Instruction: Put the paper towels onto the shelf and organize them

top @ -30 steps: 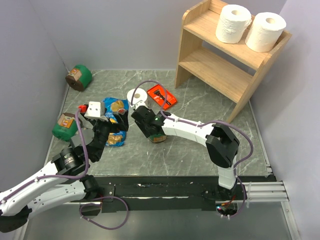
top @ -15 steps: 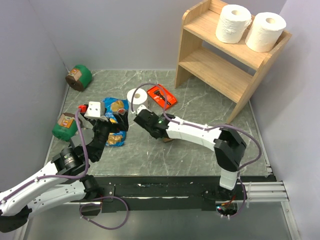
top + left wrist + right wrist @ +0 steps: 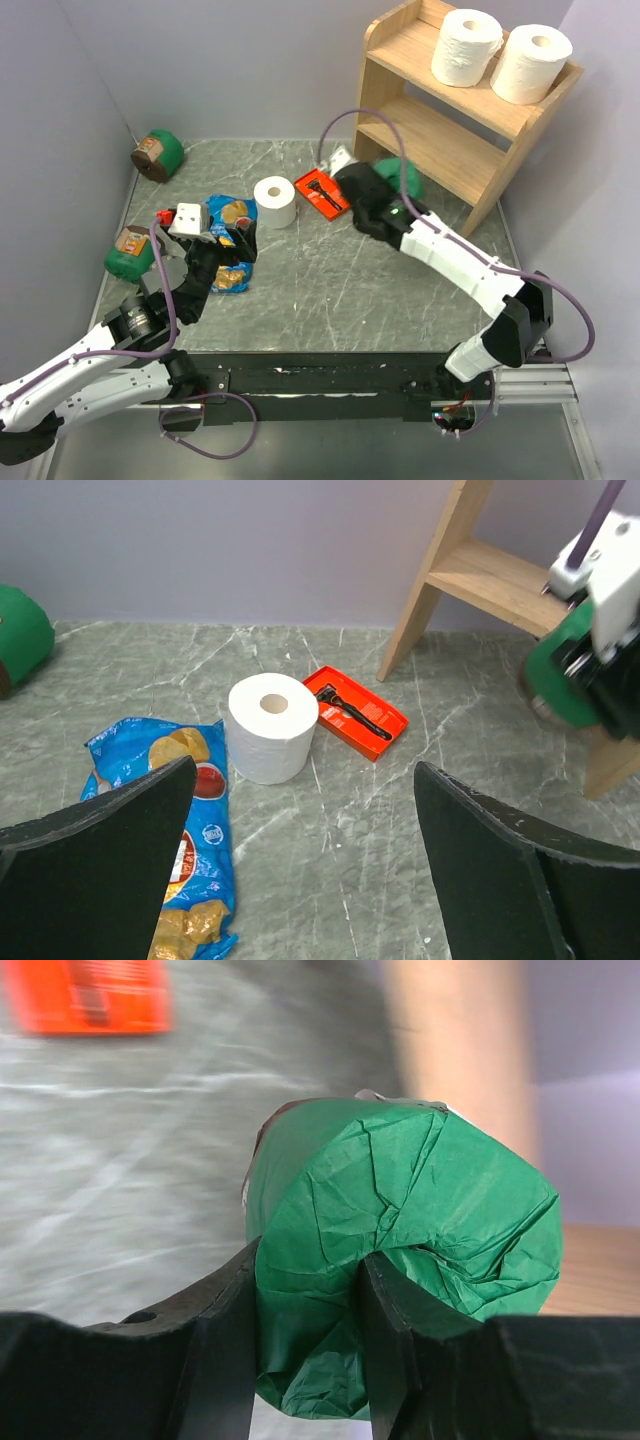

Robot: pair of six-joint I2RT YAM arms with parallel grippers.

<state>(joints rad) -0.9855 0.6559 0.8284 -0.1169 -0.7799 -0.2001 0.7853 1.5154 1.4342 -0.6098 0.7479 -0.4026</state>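
**Shelf** point(image 3: 428, 138): light wood with two tiers. It stands at the far right corner of the table point(image 3: 330, 290), set at an angle to the edges.

**Paper towel 1** point(image 3: 466, 47) and **paper towel 2** point(image 3: 531, 63): both stand upright on the shelf's top tier. They sit close side by side with their hollow cores facing up.

**Paper towel 3** point(image 3: 274, 202): stands upright on the table toward the far edge, left of the middle, core up, and is not on the shelf. In the left wrist view it overlaps a corner of the red tray point(image 3: 322, 192) on its right. The tray holds a slim black tool.

**Right gripper** point(image 3: 305, 1360): its fingers are clamped on either side of the wall of the held green paper towel roll, which has a crumpled wrap. The roll is carried just in front of the shelf's lower tier, near the far right corner.

**Left gripper** point(image 3: 305, 880): its fingers are spread wide with nothing between them. It hangs over the blue chip bag point(image 3: 232, 250) toward the left edge and faces paper towel 3.

**Corner green roll** point(image 3: 157, 154): lies on its side at the far left corner, brown label end showing.

**Edge green roll** point(image 3: 130, 252): lies at the left edge, near the chip bag.
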